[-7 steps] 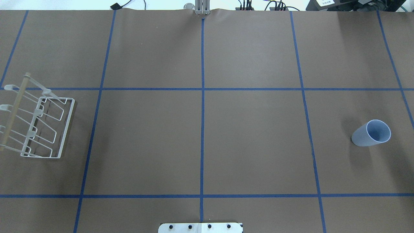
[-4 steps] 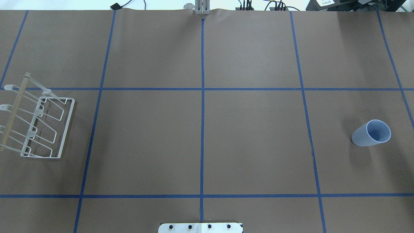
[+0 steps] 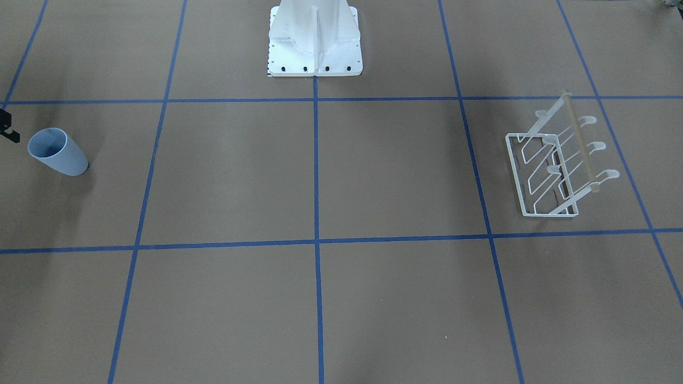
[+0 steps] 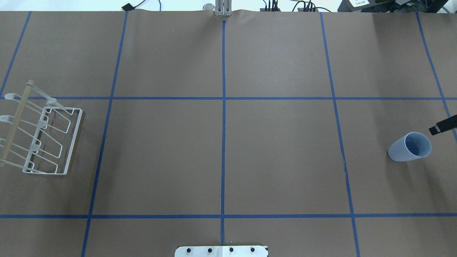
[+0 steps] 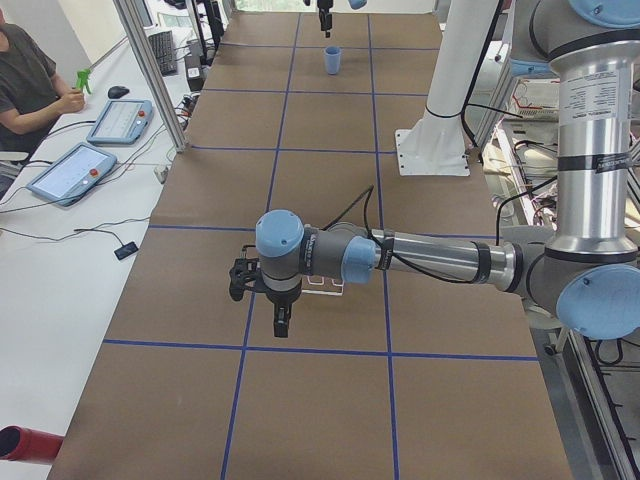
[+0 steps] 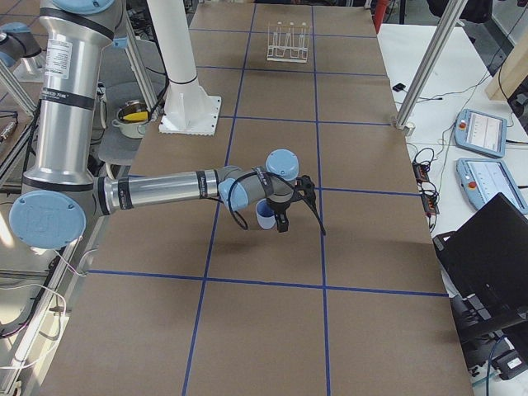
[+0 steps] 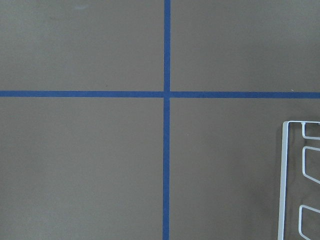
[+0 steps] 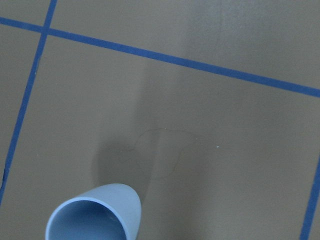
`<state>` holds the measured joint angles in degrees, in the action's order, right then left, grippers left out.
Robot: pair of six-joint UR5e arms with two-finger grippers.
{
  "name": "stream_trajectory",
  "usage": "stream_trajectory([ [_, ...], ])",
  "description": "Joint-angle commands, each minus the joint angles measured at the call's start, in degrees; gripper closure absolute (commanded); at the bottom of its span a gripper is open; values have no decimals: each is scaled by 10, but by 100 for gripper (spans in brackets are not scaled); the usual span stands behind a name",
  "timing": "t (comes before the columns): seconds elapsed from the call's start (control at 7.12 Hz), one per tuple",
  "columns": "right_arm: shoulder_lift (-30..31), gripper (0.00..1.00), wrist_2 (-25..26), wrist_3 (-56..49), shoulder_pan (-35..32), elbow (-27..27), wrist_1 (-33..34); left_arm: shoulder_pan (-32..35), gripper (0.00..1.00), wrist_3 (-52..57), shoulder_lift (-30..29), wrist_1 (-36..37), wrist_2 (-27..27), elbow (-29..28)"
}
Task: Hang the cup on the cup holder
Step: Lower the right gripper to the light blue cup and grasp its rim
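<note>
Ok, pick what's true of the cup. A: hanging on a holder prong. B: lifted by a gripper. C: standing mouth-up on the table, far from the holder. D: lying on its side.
C: the cup stands open end up on the table, with the cup holder at the opposite end.

The brown middle of the bench (image 4: 278, 157) lies open from the cup (image 4: 410, 147) at my right end to the cup holder (image 4: 46, 139) at my left end. Only the white pedestal (image 3: 315, 37) stands at the robot's edge. Near the cup's rim the right hand (image 4: 442, 126) takes up the far outer side. The holder's prongs lean toward the bench's left end, with the wooden bar (image 4: 16, 121) across them.
</note>
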<state>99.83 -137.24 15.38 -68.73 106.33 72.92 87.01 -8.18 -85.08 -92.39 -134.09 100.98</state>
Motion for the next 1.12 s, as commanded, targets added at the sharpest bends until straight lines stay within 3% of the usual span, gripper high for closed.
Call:
stream_trajectory([
  [0.0, 3, 0, 28, 6, 35, 0, 0, 0, 2, 0, 1, -1, 0, 0],
  [0.42, -5, 1, 36, 6, 58, -25, -1, 0, 2, 0, 1, -1, -2, 1],
  [0.56, -9, 11, 36, 6, 62, -27, -1, 0, 2, 0, 1, -1, -2, 2],
  [0.7, -9, 43, 36, 7, 65, -30, -1, 0, 2, 0, 1, -1, -2, 3],
  [0.84, -9, 99, 35, 8, 65, -30, -1, 0, 2, 0, 2, -1, -2, 4],
  [0.98, -9, 100, 35, 8, 65, -30, -1, 0, 2, 0, 2, 0, -2, 7],
])
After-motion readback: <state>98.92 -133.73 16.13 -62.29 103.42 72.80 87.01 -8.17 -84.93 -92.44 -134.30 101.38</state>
